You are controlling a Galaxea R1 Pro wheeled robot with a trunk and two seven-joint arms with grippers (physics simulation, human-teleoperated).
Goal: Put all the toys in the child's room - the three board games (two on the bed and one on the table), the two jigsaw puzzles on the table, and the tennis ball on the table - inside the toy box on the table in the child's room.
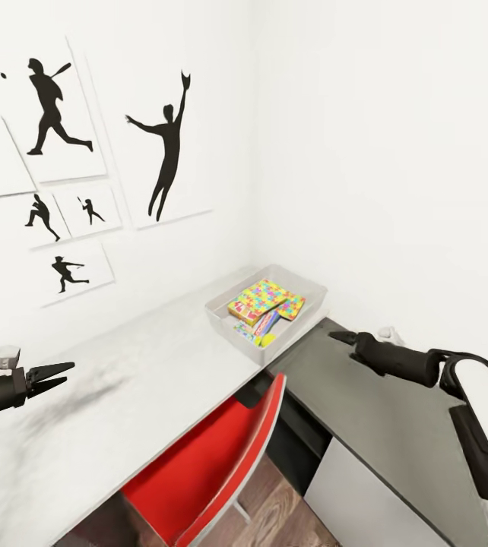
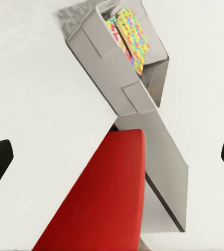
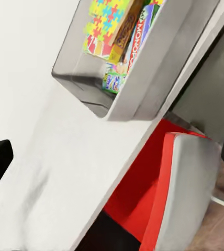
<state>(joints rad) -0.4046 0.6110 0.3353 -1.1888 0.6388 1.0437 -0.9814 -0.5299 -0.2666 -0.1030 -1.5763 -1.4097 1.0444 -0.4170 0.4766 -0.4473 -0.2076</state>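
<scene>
Light grey worktop (image 1: 145, 365) along white wall with silhouette posters (image 1: 168, 148); dark cabinet (image 1: 366, 410) at 4 o'clock, red chair (image 1: 213, 463) at 6. Toy box (image 1: 221, 313) at worktop's far end, 1 o'clock: puzzles (image 1: 263, 298) on top, Monopoly box (image 3: 138, 34) and Skip-Bo box (image 3: 112, 81) beneath. Left jaws (image 1: 55, 375) spread, empty, above worktop. Right jaws (image 1: 340, 336): spread, empty.

Bright even light, washed-out white walls, soft shadow on table (image 1: 160, 357), pics slightly blurry

Right wrist view: "MONOPOLY" readable on a game box (image 3: 138, 32) standing on edge in the bin (image 3: 159, 57). Other box lettering too blurred to read.
</scene>
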